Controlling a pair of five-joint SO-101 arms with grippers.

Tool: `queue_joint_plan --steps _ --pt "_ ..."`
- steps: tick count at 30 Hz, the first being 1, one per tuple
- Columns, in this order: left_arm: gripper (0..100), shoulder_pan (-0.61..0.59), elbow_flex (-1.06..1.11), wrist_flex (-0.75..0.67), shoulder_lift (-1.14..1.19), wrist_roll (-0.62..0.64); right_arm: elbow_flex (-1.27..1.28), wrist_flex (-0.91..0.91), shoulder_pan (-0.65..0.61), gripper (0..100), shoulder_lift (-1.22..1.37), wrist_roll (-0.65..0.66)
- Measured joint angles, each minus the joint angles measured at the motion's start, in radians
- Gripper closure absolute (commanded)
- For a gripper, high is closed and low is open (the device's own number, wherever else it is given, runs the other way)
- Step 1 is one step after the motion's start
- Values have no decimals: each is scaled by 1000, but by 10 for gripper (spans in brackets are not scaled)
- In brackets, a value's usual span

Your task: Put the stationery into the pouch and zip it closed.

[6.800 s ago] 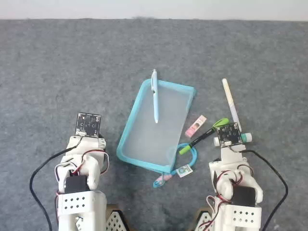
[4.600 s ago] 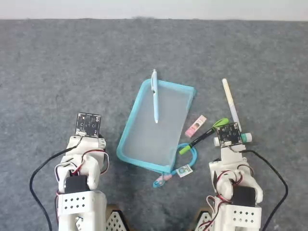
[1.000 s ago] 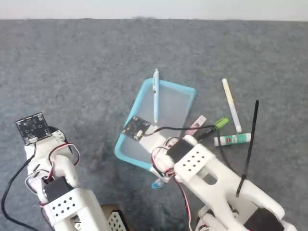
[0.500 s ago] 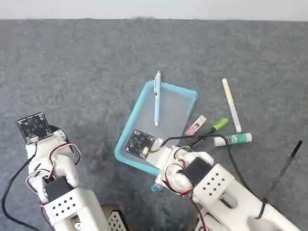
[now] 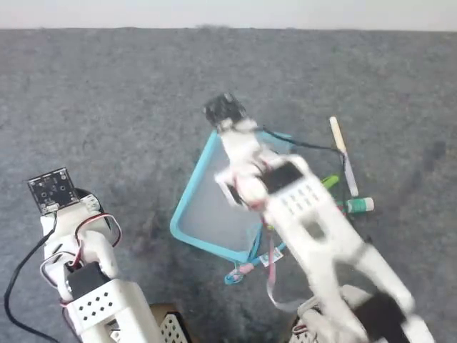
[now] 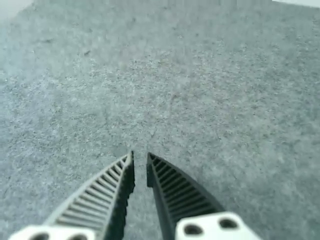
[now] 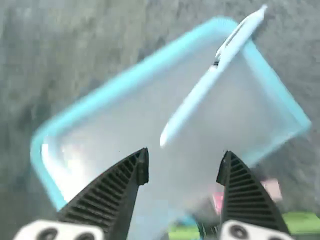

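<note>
R gripper [image 7: 185, 159]: we see it spread wide, above the pouch [image 7: 120, 120].
Blue pen [image 7: 207, 87]: lies on pouch — just ahead of R fingertips.
L gripper [image 6: 140, 156]: pressed nearly together over grey carpet [image 6: 200, 75] — well apart from pouch.

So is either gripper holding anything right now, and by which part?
Nothing is held. The right gripper is open above the pouch, with the blue pen lying free on it. The left gripper is shut on nothing over the grey carpet.
</note>
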Motion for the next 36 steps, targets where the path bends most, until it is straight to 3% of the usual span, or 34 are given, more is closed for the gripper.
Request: queue_joint_plan --steps 5,13,21,30,36 --pt "955 3 0 0 0 0 -207 -94 -2 762 339 -115" --pt "955 17 0 0 0 0 -393 -114 38 775 634 -135" --pt "955 29 0 0 0 0 -428 -60 137 983 666 -137" --pt "955 29 0 0 0 0 -445 69 199 991 649 -92" --pt "955 31 6 -14 0 0 -437 252 338 991 419 -21"
